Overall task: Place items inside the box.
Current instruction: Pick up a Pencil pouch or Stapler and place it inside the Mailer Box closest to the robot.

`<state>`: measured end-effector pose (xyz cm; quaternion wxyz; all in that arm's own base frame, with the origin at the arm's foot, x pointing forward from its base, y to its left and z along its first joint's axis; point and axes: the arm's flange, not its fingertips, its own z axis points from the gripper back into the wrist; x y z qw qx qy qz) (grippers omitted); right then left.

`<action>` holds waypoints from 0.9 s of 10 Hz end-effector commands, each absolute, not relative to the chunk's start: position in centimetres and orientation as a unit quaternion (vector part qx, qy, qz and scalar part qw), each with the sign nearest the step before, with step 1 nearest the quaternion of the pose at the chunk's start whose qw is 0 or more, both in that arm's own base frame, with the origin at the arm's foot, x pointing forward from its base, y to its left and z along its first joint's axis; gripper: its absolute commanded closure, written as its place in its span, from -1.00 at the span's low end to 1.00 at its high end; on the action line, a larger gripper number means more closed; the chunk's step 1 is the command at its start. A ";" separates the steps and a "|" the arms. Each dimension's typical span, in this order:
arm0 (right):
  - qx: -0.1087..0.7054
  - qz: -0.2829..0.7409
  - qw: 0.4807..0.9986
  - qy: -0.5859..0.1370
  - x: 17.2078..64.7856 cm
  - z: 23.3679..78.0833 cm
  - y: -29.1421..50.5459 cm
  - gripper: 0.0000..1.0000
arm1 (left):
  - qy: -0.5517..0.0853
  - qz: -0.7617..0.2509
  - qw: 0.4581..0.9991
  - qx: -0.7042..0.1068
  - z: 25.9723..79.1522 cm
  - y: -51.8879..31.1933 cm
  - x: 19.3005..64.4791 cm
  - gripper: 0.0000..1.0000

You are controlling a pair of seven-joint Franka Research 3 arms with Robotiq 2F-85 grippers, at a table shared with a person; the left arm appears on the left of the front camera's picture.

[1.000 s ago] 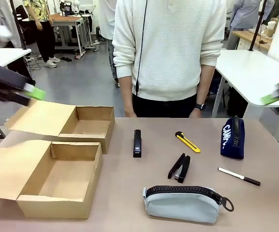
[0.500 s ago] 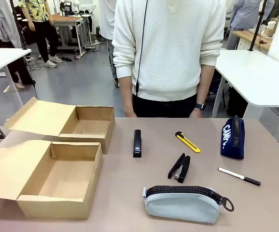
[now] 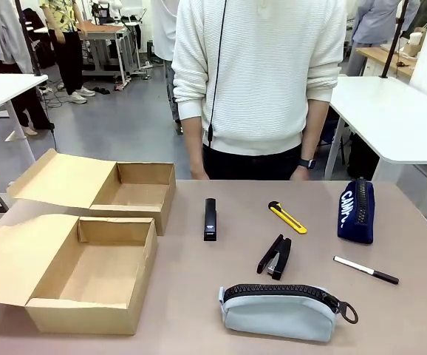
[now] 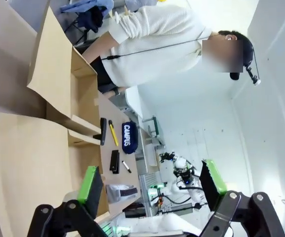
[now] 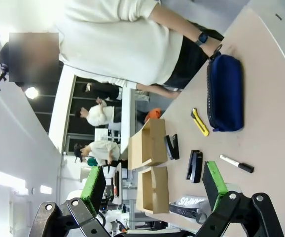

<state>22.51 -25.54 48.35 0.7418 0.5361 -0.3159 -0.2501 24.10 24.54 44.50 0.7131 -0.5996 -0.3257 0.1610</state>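
The box (image 3: 88,277), the wider tan cardboard one with its flap lid laid open to the left, sits at the near left of the table and is empty. A light grey zip pouch (image 3: 276,312) lies at the near middle. Beyond it lies a black hinged stapler (image 3: 275,257), its arms splayed. My left gripper (image 4: 151,181) is open and holds nothing, high off to the side of the box (image 4: 29,163). My right gripper (image 5: 154,187) is open and holds nothing too, raised on the table's other side, with the stapler (image 5: 194,166) and grey pouch (image 5: 187,205) far below it.
A narrower open cardboard box (image 3: 128,191) stands behind the first. A slim black stapler-like tool (image 3: 210,219), a yellow utility knife (image 3: 287,217), a navy pouch (image 3: 356,210) and a pen (image 3: 366,270) lie across the table. A person in a white sweater (image 3: 258,81) stands at the far edge.
A second ago both grippers showed blurred at the left and right edges of the front view. They have since drawn out of that view. Nothing on the table has moved.
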 end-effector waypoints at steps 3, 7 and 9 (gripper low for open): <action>0.521 -0.215 0.764 -0.314 23.8 48.9 -23.0 -1.00 | -0.341 0.151 0.715 -0.592 45.0 24.7 23.7 -1.00; 0.461 0.032 0.856 -0.231 27.8 49.2 -15.0 -1.00 | -0.341 0.151 0.715 -0.592 45.0 24.7 23.7 -1.00; 0.522 -0.041 0.817 -0.241 26.1 48.4 -21.0 -1.00 | -0.341 0.151 0.715 -0.592 45.0 24.7 23.7 -1.00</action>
